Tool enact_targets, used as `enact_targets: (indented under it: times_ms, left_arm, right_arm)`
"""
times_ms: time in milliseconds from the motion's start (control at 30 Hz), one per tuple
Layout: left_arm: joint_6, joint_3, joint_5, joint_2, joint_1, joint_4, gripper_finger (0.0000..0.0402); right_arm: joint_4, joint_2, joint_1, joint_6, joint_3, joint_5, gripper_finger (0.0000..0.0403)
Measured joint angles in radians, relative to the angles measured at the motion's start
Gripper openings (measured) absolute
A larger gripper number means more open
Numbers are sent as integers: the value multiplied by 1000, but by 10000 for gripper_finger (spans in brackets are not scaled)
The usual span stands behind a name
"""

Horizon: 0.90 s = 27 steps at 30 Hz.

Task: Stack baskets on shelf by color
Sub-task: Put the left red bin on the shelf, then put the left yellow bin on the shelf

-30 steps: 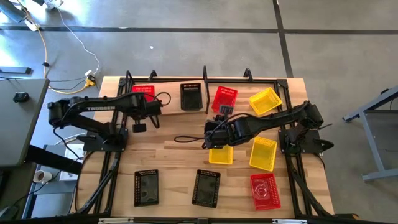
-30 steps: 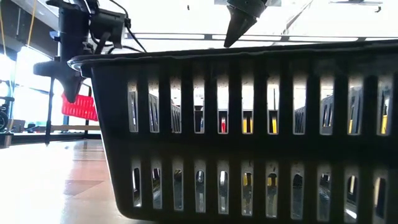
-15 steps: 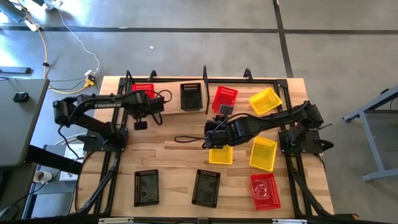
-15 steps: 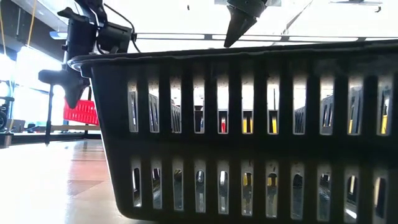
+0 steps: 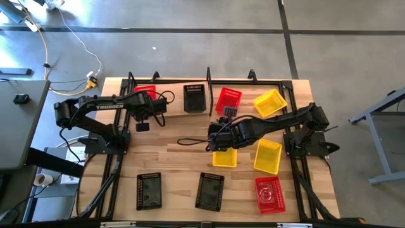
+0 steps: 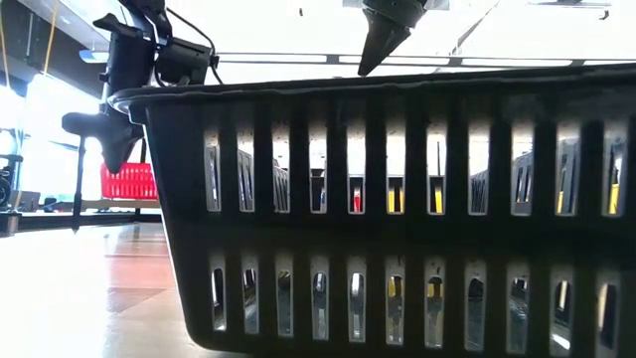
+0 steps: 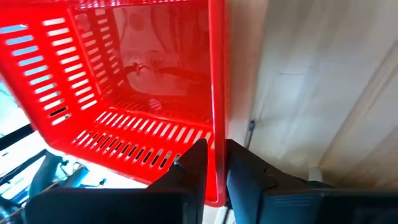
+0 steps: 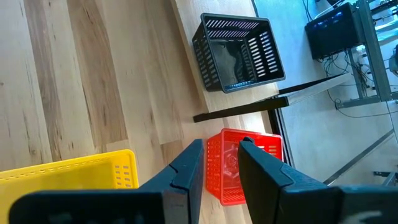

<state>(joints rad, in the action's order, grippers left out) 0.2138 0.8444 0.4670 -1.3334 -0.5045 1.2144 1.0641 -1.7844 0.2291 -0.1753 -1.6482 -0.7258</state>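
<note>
- The left claw (image 5: 144, 114) reached over the back left of the worktop (image 5: 177, 161), at the red basket (image 5: 145, 93) standing on the shelf (image 5: 174, 107).
- In the left wrist view its fingers (image 7: 193, 168) straddled one rim of that red basket (image 7: 124, 93) — narrow, set on either side of the wall, though whether they gripped it or only bracketed it could not be told.
- The right claw (image 5: 218, 136) hung near the middle of the worktop, just above a yellow basket (image 5: 224, 158); its fingers (image 8: 189, 165) stood a little apart with nothing between them.
- Past those fingers the right wrist view showed a black basket (image 8: 239, 53) on the shelf board and a second red basket (image 8: 245, 165) beside the shelf's dark tube.
- On the shelf from left to right — the red basket at the left claw and a black basket (image 5: 195, 97); on the worktop right of the shelf, a tilted red one (image 5: 228, 101) and a tilted yellow one (image 5: 269, 102).
- Off the shelf, another yellow basket (image 5: 267, 156) lay right of the first, with a red basket (image 5: 269, 194) nearer the front edge.
- Two more black baskets (image 5: 149, 190) (image 5: 210, 190) sat along the front of the worktop; one of them (image 6: 397, 209) filled most of the low view.
</note>
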Motion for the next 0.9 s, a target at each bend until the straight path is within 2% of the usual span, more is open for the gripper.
enact_targets:
  times_ms: [167, 367, 900]
  left_arm:
    - [0, 0, 11, 0, 0, 0, 67]
    - [-1, 0, -29, 4, 2, 1, 80]
    - [-17, 1, -56, 126, 2, 3, 76]
  right_arm:
    - [0, 0, 0, 0, 0, 0, 87]
    - [0, 0, 0, -2, 0, 0, 87]
    - [0, 0, 0, -23, 0, 0, 87]
